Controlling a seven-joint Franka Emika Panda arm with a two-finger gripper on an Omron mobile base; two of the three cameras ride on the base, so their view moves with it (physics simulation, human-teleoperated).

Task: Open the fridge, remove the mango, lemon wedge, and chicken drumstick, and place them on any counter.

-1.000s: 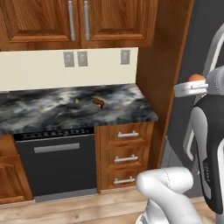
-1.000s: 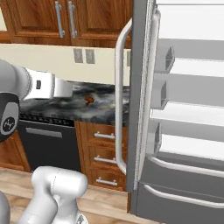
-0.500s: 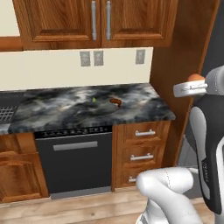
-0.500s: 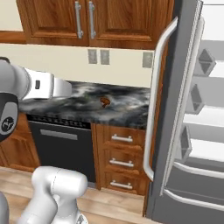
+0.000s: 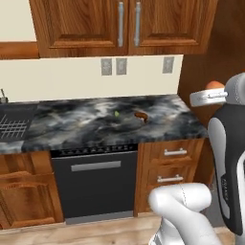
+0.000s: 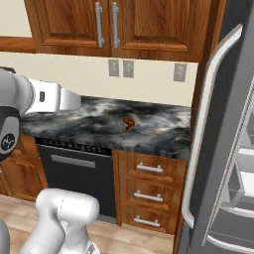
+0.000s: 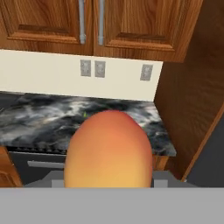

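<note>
The pincer clamps the mango (image 7: 108,149), carried high beside the open fridge (image 6: 223,149). The lemon wedge (image 5: 116,114) and chicken drumstick (image 5: 141,116) lie on the counter (image 5: 72,127). Step 3 of 3 is in hand; next comes lowering the fruit onto bare stone.

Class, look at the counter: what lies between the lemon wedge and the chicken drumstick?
Nothing: in the left base view, bare counter separates the lemon wedge from the chicken drumstick beside it.
</note>
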